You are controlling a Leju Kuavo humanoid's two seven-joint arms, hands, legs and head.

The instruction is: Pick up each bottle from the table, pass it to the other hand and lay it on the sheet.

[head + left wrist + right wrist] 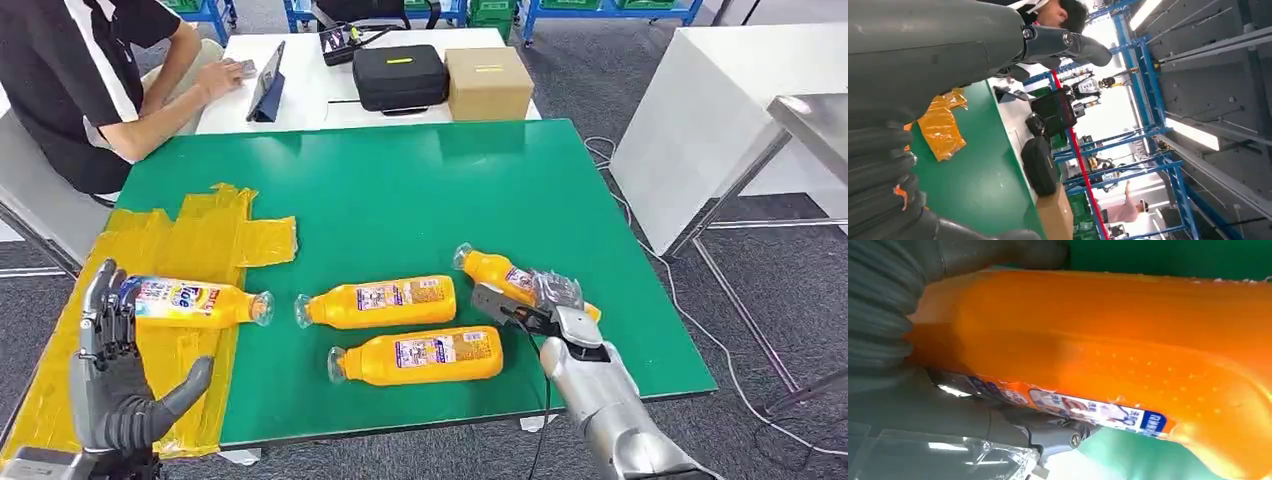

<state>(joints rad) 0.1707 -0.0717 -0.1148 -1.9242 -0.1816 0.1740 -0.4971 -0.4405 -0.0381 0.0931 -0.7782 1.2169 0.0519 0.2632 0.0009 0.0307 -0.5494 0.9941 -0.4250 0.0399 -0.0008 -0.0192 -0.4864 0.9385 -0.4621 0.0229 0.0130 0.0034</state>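
Four orange bottles with labels lie on the green table. One bottle rests on the yellow sheet at the left, cap toward the table's middle. Two more bottles lie side by side near the front middle. My right hand grips the fourth bottle at the right; up close that bottle sits between my thumb and fingers. My left hand hovers at the front left corner, fingers spread, holding nothing; the left hand also appears in the left wrist view.
A person sits at the far left by a white table with a tablet, a black case and a cardboard box. Another white table stands at the right. Bare green surface spans the table's far half.
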